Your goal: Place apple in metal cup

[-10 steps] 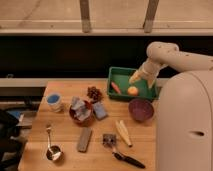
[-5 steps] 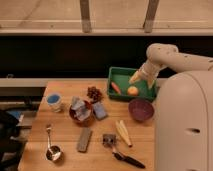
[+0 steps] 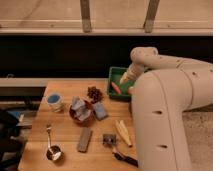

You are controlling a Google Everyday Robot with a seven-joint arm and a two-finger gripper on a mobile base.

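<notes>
Starting at the near edge of the wooden table (image 3: pixel 37 145), the metal cup (image 3: pixel 54 154) stands at the left corner. It is small, round and shiny, and its thin straight handle points away toward the far side. Behind it lie a dark flat block (image 3: pixel 84 139) and a blue-and-white cup (image 3: pixel 54 101). At the far right sits the green tray (image 3: pixel 116 73). In it lies the apple (image 3: pixel 130 90), smooth and orange-yellow, half hidden by the arm, just beside an elongated orange-red piece (image 3: pixel 116 88). The gripper (image 3: pixel 125 78) hangs over the tray, fingers spread wide and empty. The apple lies just beyond them, a little nearer the camera, well apart from the cup.
</notes>
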